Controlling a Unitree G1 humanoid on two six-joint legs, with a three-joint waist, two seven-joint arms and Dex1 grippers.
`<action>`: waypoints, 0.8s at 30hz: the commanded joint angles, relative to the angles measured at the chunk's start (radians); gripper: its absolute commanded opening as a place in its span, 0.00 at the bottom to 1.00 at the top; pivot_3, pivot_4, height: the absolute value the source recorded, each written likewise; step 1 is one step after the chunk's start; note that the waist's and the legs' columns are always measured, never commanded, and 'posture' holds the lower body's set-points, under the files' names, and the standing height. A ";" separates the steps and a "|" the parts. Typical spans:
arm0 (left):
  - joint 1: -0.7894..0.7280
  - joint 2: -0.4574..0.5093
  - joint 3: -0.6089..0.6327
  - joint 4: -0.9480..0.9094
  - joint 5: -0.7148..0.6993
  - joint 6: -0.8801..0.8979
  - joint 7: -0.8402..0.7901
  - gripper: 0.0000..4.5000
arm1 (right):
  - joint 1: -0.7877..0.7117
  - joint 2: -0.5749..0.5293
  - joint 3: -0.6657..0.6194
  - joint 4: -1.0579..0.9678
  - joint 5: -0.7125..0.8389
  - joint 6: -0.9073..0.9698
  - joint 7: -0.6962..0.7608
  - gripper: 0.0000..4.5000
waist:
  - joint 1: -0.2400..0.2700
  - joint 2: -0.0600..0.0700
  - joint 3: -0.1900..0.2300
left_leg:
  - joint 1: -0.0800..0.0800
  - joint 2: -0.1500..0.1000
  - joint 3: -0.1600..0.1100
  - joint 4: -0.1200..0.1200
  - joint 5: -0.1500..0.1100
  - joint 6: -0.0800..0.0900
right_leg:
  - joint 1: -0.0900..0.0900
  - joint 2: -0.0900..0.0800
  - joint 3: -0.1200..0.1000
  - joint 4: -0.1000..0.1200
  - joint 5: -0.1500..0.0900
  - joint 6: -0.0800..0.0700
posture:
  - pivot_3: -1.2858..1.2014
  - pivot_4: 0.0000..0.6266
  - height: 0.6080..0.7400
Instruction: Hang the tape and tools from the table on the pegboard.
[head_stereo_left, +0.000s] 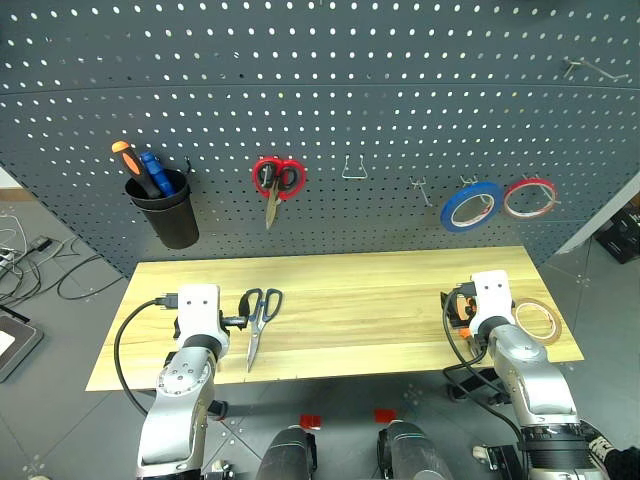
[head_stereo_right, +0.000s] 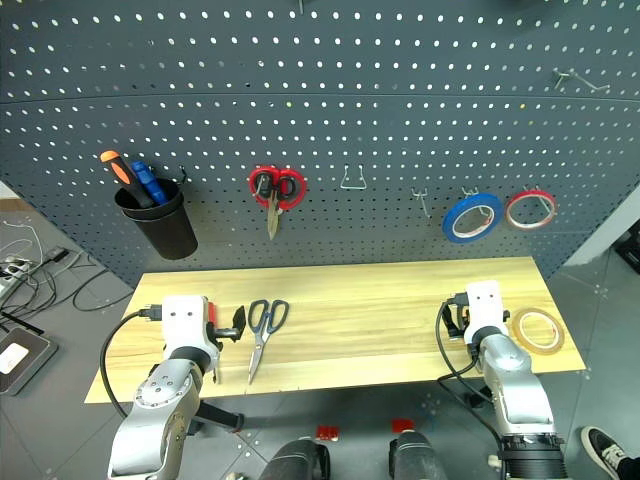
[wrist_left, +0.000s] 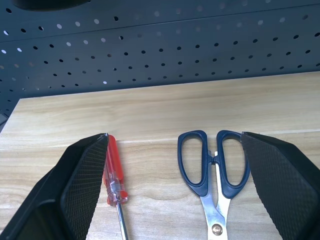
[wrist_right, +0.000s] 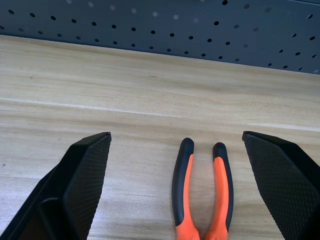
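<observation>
Although we look for brand names, labels or printed words, we can read none on any tool, tape or surface here.

We see a dark grey pegboard (head_stereo_left: 330, 90) rising behind a pale wooden table (head_stereo_left: 360, 290). On the board hang red-handled scissors (head_stereo_left: 275, 182), a blue tape ring (head_stereo_left: 471, 205), a red-edged clear tape ring (head_stereo_left: 529, 198) and a black cup (head_stereo_left: 165, 208) holding an orange screwdriver (head_stereo_left: 128, 162) and a blue screwdriver (head_stereo_left: 155, 172).

Our left gripper (wrist_left: 175, 150) hovers low over the table's left part with its two black fingers (wrist_left: 82, 185) spread wide and holding nothing. In the left wrist view, the scissors with dark blue loops (wrist_left: 212, 167) lie flat between the fingers, near the right-hand one, loops toward the board. The red-handled screwdriver (wrist_left: 114, 172) lies just beside the other finger, handle toward the board.

Our right gripper (wrist_right: 177, 137) hovers over the table's right part, fingers equally wide apart and empty. The orange-and-black pliers (wrist_right: 202, 190) lie flat between them, arms pointing toward the board, touching neither finger. The tan-yellow tape ring (head_stereo_left: 538, 320) lies flat on the table just to the right of that arm.
</observation>
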 joint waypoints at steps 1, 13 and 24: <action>0.001 0.020 -0.006 -0.047 0.022 0.002 0.001 0.99 | 0.003 -0.006 -0.013 -0.046 -0.002 -0.004 -0.003 1.00 | 0.000 0.000 0.000 | 0.000 0.000 0.000 0.000 0.000 0.000 | 0.000 0.000 0.000 0.000 0.000 0.000 | 0.46 0.29 1.00; 0.001 0.004 0.008 -0.048 0.017 -0.006 0.014 0.99 | 0.000 -0.010 -0.016 -0.044 -0.003 0.000 -0.006 1.00 | 0.000 0.000 0.000 | 0.000 0.000 0.000 0.000 0.000 0.000 | 0.000 0.000 0.000 0.000 0.000 0.000 | 0.46 0.29 1.00; 0.006 0.003 0.009 -0.055 0.009 0.003 0.014 0.99 | 0.001 -0.018 -0.009 -0.040 -0.017 0.009 -0.012 1.00 | 0.000 0.000 0.003 | 0.000 0.000 0.000 0.000 0.000 0.000 | 0.000 -0.001 0.000 0.000 0.000 0.000 | 0.46 0.32 1.00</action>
